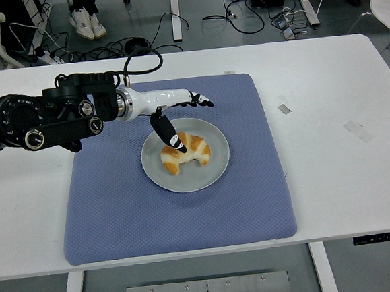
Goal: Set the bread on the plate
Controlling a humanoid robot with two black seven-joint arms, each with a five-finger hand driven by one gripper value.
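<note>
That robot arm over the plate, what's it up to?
It is putting bread on a plate. The bread, a croissant-like piece, lies on the grey plate, which sits on a blue mat on the white table. The left hand is above the plate's far edge with its fingers stretched out and its thumb pointing down toward the bread; it holds nothing. The other arm is not in the picture. The bread looks delivered.

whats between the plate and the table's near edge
In the head view, only the blue mat lies between the plate and the white table near edge, then bare tabletop.
</note>
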